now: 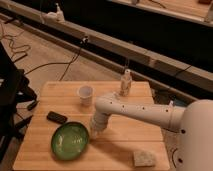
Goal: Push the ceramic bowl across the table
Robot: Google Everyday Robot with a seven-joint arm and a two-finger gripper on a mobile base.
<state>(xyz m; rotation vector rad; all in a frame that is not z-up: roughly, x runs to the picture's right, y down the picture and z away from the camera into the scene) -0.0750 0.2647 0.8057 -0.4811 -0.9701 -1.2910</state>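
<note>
The green ceramic bowl (70, 140) sits on the light wooden table (125, 142) near its front left. My gripper (94, 133) points down at the end of the white arm (140, 114) and stands right at the bowl's right rim, touching or nearly touching it. The arm reaches in from the right edge of the view.
A small white cup (86, 94) stands behind the bowl. A black flat device (57, 117) lies at the left. A small bottle (125, 83) stands at the back edge. A pale sponge (144, 158) lies at the front right. Cables run on the floor at the left.
</note>
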